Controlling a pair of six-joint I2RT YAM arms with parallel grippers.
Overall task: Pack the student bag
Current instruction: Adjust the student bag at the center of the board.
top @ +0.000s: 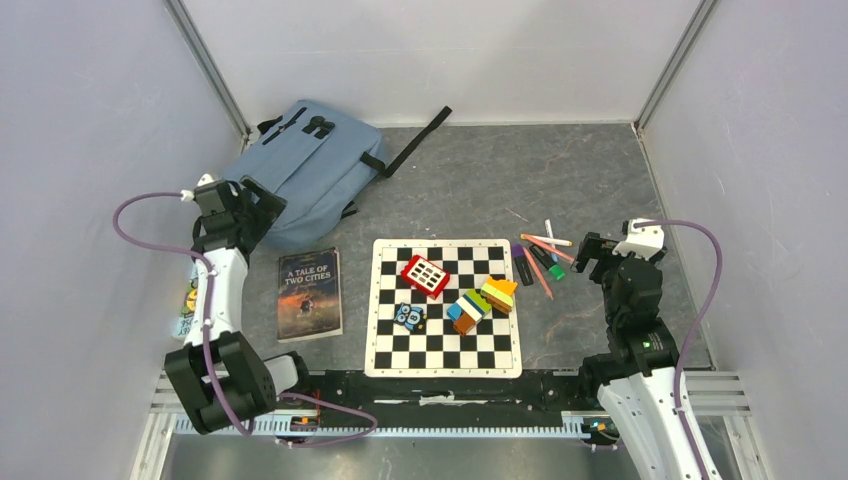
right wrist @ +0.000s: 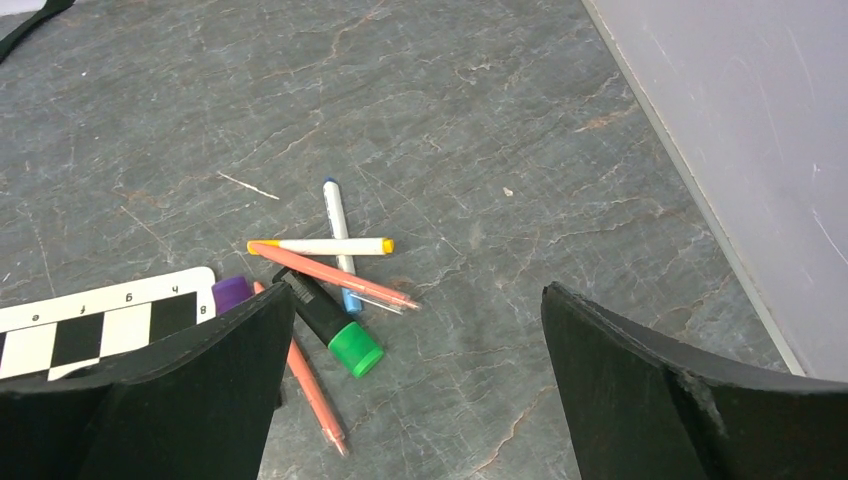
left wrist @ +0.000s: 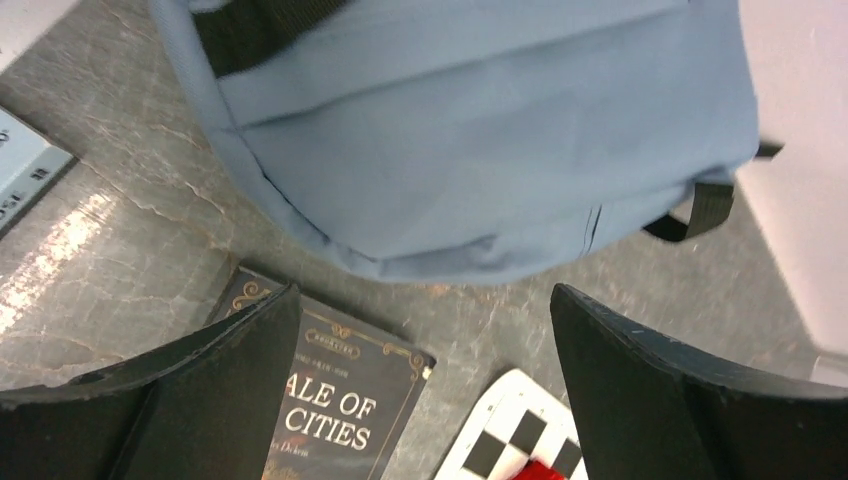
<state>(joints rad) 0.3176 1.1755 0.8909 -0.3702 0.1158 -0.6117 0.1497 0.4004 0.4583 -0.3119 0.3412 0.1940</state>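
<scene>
Now: I see the student bag [top: 300, 170] lying flat beyond the chessboard's [top: 470, 350] far-left corner. Left gripper [left wrist: 425, 330] hangs over the bag's near edge, jaws wide apart, empty. Right gripper [right wrist: 415, 330] hovers right of the chessboard by the pens [top: 543, 258], jaws likewise apart. Book [top: 309, 293] lies left of the chessboard.

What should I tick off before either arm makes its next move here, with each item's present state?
1. Left gripper open and empty: ok.
2. Right gripper open and empty: ok.
3. Student bag unzipped for loading: cannot tell, no opening shows.
4. Book lying flat, apart from the bag: ok.
5. Pens lying separate for single picks: not ok, they cross each other.
</scene>
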